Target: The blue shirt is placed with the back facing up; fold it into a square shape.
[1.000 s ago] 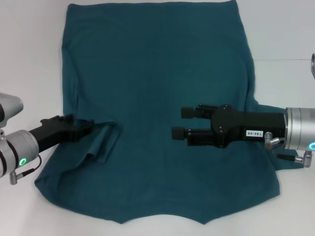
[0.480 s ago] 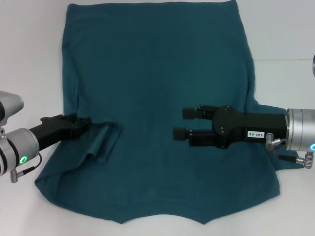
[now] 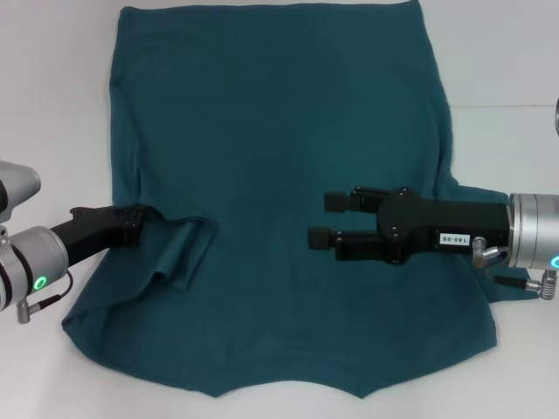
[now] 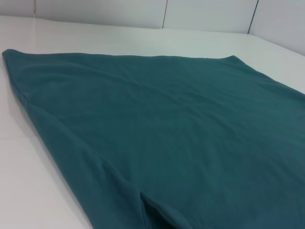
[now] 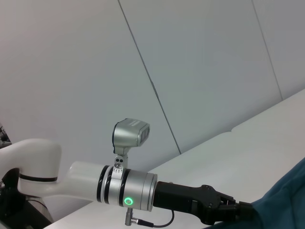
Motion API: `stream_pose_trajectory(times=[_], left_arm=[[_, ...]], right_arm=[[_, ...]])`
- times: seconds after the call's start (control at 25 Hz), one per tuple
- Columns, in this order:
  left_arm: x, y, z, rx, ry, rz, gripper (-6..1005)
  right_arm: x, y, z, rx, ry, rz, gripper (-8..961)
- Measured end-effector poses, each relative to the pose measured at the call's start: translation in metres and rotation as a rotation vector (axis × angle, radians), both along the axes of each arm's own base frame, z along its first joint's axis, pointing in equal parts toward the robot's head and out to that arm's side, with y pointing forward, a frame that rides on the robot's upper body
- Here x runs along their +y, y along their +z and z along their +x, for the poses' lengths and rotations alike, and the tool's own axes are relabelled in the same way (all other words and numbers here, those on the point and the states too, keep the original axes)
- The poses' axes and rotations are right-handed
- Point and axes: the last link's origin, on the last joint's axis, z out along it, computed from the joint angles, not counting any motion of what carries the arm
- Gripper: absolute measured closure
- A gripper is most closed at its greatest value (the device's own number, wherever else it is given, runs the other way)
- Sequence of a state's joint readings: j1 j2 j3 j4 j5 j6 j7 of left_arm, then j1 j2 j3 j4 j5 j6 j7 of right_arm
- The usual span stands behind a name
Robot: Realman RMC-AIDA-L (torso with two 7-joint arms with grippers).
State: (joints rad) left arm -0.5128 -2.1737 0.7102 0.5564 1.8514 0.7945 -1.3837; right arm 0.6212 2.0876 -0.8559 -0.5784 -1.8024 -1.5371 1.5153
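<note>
Overhead head view; low wrist views, all sharing the blue shirt [image 3: 279, 175].

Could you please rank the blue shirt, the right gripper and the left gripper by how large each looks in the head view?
1. The blue shirt, by far the largest.
2. The right gripper, open above the shirt's middle.
3. The left gripper, at the shirt's left edge, partly hidden by fabric, so its rank is less sure.

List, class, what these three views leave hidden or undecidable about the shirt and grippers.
- Left gripper: tips sit in a fold of the blue shirt; head view cannot settle open or shut.
- Shirt underside: hidden, lying face down.
- Right gripper: absent from its own wrist view.
</note>
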Motion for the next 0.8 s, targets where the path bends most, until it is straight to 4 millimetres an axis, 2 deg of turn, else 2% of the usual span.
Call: stream_pose_trajectory(times=[0.2,0.52,0.8], left_arm=[[0.0,0.001,0.0,0.002,-0.001,0.002,948],[0.001,0.001,0.001,-0.001,-0.009,0.0,947],[0.004,0.0,0.012,-0.033,-0.047,-0.021,944]], right_arm=[[0.0,0.0,0.0,0.0,0.0,0.0,100],[0.0,0.0,0.001,-0.001,0.001,0.002,101],[0.0,0.0,0.001,0.0,0.0,0.005,101]])
